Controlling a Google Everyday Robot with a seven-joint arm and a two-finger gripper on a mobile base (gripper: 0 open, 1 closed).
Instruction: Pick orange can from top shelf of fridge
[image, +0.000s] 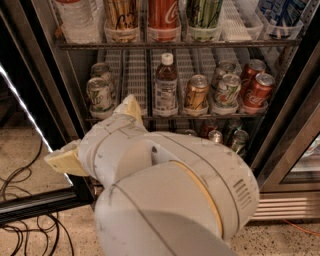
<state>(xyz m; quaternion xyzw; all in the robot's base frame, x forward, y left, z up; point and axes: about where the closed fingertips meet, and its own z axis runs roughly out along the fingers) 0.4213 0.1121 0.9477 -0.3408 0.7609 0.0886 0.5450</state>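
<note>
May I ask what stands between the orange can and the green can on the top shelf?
A red cola can, per the camera view; gripper hovers lower left.

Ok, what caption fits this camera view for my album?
Robot claw open in front of the fridge, below the orange can on the top shelf.

Three red cola cans (259, 90); four green-and-white cans (99, 94); two bottles (165, 85); one orange can (121, 17), upper left; one pale-labelled gold can (196, 92), centre; one green-striped can (204, 12); one gripper (96, 134), left centre of the frame, fingers spread.
</note>
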